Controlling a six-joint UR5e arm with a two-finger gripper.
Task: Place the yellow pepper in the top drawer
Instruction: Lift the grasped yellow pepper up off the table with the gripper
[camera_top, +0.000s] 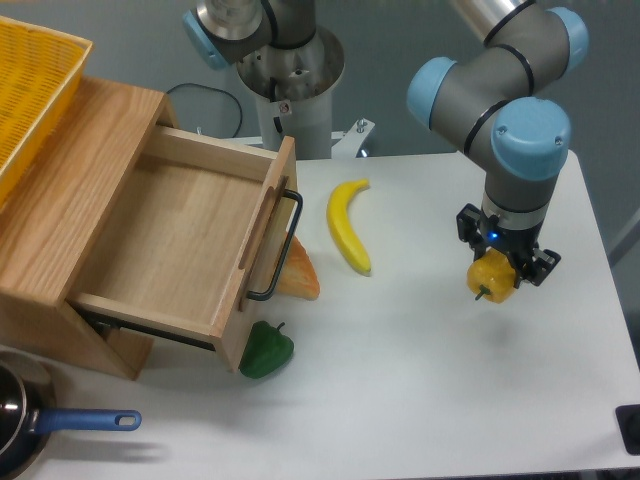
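Step in hand: carry phase. Gripper (497, 268) clamped on yellow pepper (492, 277), pepper lifted clear of table (430, 380), faint shadow beneath. Pepper well right of top drawer (170, 235), beyond banana (348, 225).

Next move, judged: travel left over banana toward top drawer, stay above front panel and black handle (280, 245), lower into open tray, release.

Pepper: small, glossy yellow, lobed, stem pointing down-left. Top drawer pulled out, nothing visible inside.

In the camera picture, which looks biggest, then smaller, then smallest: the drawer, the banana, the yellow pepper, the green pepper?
1. top drawer
2. banana
3. and 4. yellow pepper, held in the gripper, and green pepper look alike; both are partly hidden, so unranked.
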